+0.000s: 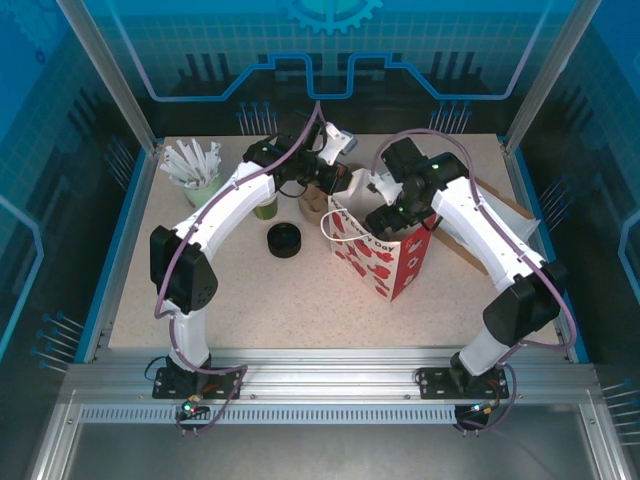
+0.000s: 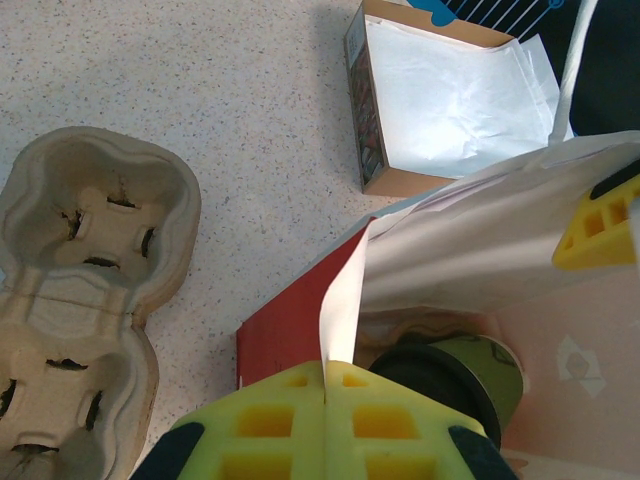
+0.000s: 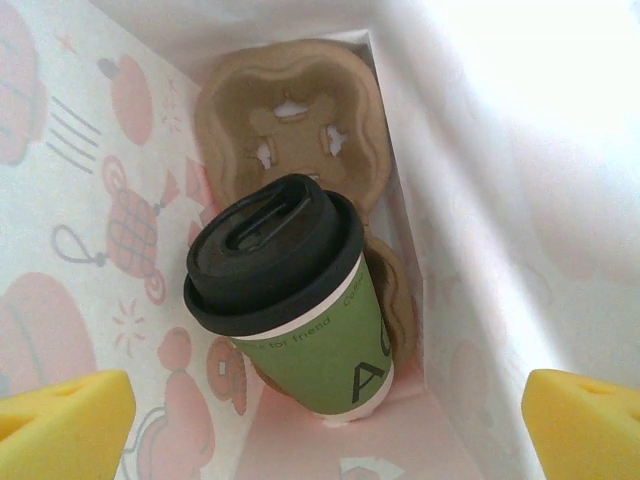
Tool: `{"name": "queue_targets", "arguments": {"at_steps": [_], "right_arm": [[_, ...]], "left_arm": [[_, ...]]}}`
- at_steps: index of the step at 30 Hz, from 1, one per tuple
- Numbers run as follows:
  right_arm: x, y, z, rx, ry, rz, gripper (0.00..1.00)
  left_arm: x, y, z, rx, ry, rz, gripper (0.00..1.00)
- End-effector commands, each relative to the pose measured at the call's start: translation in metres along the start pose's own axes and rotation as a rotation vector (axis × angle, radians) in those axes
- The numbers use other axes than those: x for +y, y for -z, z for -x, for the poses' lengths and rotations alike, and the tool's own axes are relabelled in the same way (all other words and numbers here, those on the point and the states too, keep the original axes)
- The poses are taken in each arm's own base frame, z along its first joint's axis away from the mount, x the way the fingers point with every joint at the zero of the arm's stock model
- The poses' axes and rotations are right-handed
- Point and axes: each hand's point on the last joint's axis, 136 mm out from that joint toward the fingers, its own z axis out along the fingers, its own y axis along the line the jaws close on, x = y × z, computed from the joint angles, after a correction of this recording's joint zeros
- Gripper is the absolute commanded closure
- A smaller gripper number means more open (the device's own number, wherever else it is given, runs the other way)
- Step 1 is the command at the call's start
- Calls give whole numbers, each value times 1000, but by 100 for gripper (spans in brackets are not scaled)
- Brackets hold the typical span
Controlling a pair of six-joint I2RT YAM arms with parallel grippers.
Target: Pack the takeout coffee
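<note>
The takeout coffee (image 3: 290,300) is down inside the bag (image 1: 385,255), its black lid (image 3: 270,255) on. Its base sits on the near end of a cardboard carrier (image 3: 290,130) lying on the bag floor. In the right wrist view the cup looks tipped, lid leaning toward the patterned wall. You can't tell whether that's a real lean or just the camera angle, or whether the base is properly seated in a socket.

That's your first risk: if it isn't seated, any nudge to the bag can roll the cup onto its side and pop the lid.

The right gripper (image 3: 325,420) hangs above the cup, inside the bag mouth. Its jaws are spread wide, one on each side of the cup, gripping nothing. At that width there's little room to the paper walls, so coming out crooked may snag a wall and drag or lift the whole bag. It could also clip the lid on the way up.

The left gripper (image 2: 327,420) is clamped shut on the bag's white rim (image 2: 340,300), holding the mouth open. If you pull with it, the bag tips toward that arm. If you let go while the other arm is inside, the paper may fold onto it.

On the table (image 2: 200,100) beside the bag there's a spare carrier (image 2: 80,300). A sliding bag could bump into it.
</note>
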Motion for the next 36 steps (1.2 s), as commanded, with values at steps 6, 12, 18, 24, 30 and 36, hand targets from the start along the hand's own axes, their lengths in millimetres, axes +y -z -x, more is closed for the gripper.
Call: {"name": "queue_targets", "arguments": {"at_steps": [6, 12, 18, 24, 30, 36], "right_arm": [[12, 48, 11, -131, 26, 38, 0], [13, 66, 14, -187, 27, 37, 0], [15, 81, 15, -230, 25, 44, 0], [26, 122, 23, -388, 38, 95, 1], [26, 146, 24, -488, 37, 79, 1], [28, 154, 26, -532, 48, 76, 2]], "left_arm": [[5, -1, -16, 58, 24, 14, 100], [5, 0, -16, 55, 23, 14, 100], [4, 1, -15, 52, 24, 15, 100], [1, 2, -11, 38, 26, 8, 100], [-4, 6, -2, 3, 35, -9, 78], [-17, 24, 20, -64, 30, -39, 58]]}}
